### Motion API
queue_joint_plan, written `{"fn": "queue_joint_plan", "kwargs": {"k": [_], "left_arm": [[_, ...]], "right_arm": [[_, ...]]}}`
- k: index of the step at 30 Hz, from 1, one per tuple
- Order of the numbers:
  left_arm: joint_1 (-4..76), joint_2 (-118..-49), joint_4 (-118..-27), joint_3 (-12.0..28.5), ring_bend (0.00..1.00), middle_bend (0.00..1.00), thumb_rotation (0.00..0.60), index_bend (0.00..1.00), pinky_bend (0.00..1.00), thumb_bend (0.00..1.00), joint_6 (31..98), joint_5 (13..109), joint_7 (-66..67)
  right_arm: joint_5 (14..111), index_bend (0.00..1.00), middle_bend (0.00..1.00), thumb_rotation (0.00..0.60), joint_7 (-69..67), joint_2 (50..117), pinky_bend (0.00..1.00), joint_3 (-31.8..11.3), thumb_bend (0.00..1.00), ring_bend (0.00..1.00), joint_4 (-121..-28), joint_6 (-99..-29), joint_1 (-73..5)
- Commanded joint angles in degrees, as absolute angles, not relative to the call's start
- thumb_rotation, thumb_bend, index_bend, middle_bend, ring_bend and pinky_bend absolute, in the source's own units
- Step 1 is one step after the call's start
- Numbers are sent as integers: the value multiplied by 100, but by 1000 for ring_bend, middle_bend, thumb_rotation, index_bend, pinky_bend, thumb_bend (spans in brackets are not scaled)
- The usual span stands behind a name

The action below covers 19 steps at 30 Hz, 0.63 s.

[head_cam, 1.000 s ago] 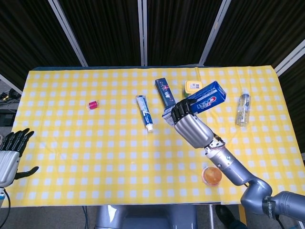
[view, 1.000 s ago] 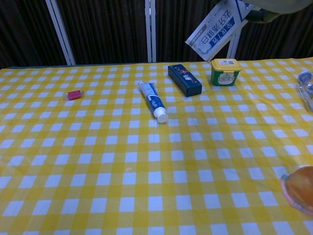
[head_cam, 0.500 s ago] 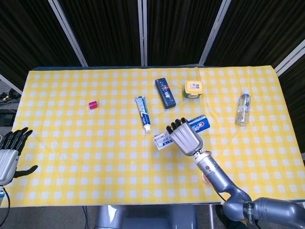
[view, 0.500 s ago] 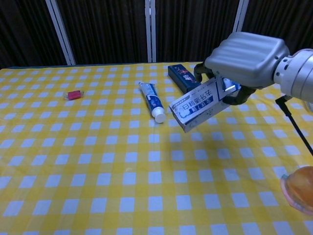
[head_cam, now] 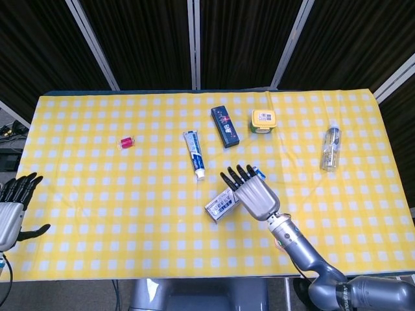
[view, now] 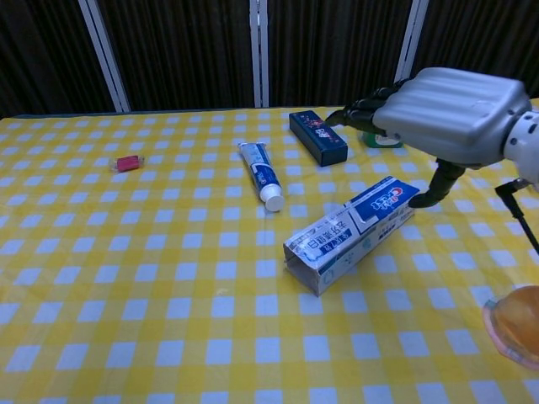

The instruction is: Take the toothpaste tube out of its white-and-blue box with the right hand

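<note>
The white-and-blue toothpaste box [head_cam: 220, 204] [view: 349, 233] lies on its side on the checked tablecloth, its open end facing the front edge. My right hand [head_cam: 251, 193] [view: 446, 105] hovers just over the box's far end with its fingers stretched out and holds nothing; its thumb hangs close to the box's blue end. A white-and-blue toothpaste tube [head_cam: 195, 153] [view: 263, 174] lies loose on the cloth to the left of the box, cap towards me. My left hand [head_cam: 13, 207] stays at the table's left edge, fingers apart and empty.
Behind the box lie a dark blue carton [head_cam: 224, 126] [view: 317, 136] and a yellow-lidded jar [head_cam: 262, 120]. A clear bottle [head_cam: 331, 148] lies at the far right. A small red object [head_cam: 126, 142] [view: 128, 162] sits at the left. An orange cup [view: 514, 324] stands near the front right edge.
My right hand brought the box down from the air to the table and let go of it. Its fingers have straightened out. The left hand has not moved.
</note>
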State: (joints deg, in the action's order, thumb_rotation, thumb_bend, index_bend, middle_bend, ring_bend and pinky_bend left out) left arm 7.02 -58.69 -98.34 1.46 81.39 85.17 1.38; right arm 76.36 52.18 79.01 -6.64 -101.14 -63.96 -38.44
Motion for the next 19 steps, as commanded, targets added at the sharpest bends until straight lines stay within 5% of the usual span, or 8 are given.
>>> {"fn": "queue_joint_plan", "kwargs": {"k": [1,9,19], "left_arm": [[672,-5857,-9829,150,0,0,600,0,0,0,8238,8601,63],[598,-5869,-9809,117,0,0,600,0,0,0,8516,8894,-14],[569,-5852,-9734,90,0,0,600,0,0,0,8591,8991,-136]], "right_arm": [[8269,16,91,600,4503,7336,156,-407,0,78,-10324,-7138,-3325],[8983,18,16,600,2124,6485,9,19,0,1,-9565,-8863,-2083],[8870,0,0,600,1304,6315,0,247,0,0,-9181,-9891,-1004]]}}
